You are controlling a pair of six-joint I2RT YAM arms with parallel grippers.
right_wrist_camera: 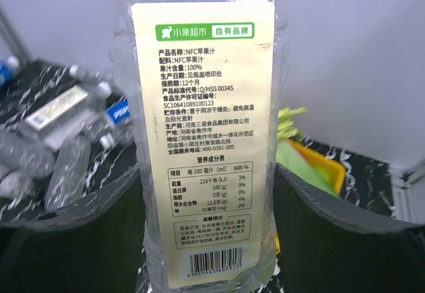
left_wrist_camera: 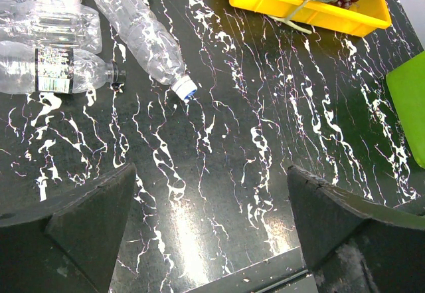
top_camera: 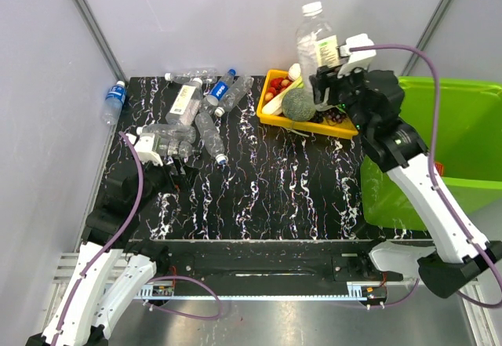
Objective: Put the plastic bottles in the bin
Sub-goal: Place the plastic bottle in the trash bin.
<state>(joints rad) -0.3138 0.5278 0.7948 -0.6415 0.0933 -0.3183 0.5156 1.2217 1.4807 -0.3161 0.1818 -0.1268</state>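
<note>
My right gripper [top_camera: 325,70] is shut on a clear bottle with a cream label [top_camera: 314,38] and holds it upright above the yellow tray; in the right wrist view the bottle [right_wrist_camera: 202,127] fills the gap between my fingers [right_wrist_camera: 332,233]. The lime-green bin [top_camera: 459,146] stands at the table's right edge. Several clear bottles [top_camera: 196,111] lie in a heap at the far left of the table, also in the left wrist view [left_wrist_camera: 143,30]. A blue-labelled bottle [top_camera: 114,101] lies off the table's left edge. My left gripper [top_camera: 169,175] is open and empty just near of the heap.
A shallow yellow tray [top_camera: 271,114] with a melon [top_camera: 298,104], grapes and other produce sits at the back middle, left of the bin; its front wall shows in the left wrist view [left_wrist_camera: 312,10]. The table top is black marble [top_camera: 274,189]. Grey walls close the back and left.
</note>
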